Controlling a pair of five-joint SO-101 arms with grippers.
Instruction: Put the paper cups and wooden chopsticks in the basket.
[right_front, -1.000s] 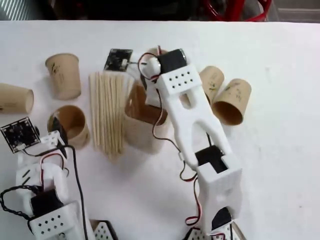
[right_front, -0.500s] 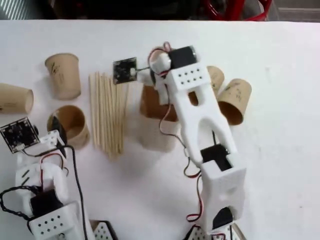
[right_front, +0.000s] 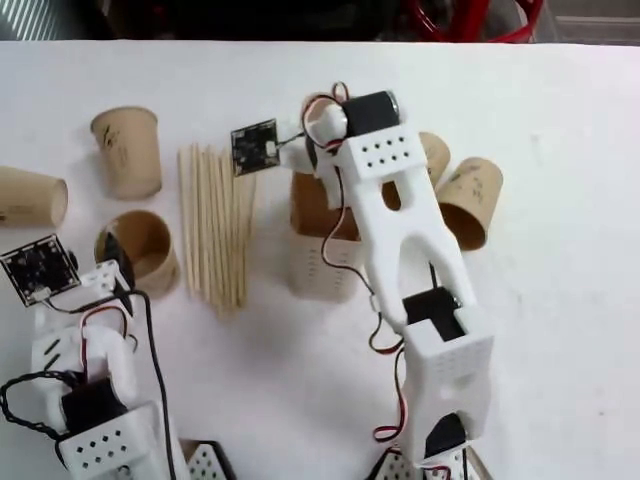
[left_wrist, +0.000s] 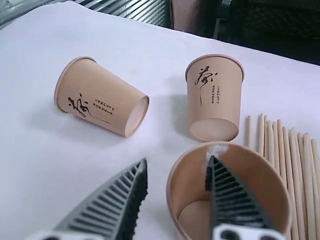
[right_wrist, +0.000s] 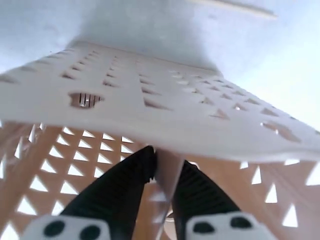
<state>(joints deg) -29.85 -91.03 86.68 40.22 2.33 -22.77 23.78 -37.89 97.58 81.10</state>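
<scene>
- Evidently light and crushable, the tan paper cup (left_wrist: 270, 195) wants a gentle rim pinch; left end effector (left_wrist: 176, 165) straddles that rim, spread wide.
- Right end effector (right_wrist: 162, 160) clamps the white perforated basket (right_wrist: 150, 100) by its wall.

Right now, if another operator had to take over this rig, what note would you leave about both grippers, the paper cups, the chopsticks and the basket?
Left gripper: open, one finger inside the upright brown paper cup, the other outside its rim.
Right gripper: shut on a wall of the white perforated plastic basket, mid-table.
Other paper cups on the white table: two past the upright one, and two beside the right arm.
The thin wooden chopsticks lie between the upright cup and the basket.
Done: nothing clearly in the basket; its inside is hard to read.
Left: five cups and the chopsticks.
</scene>
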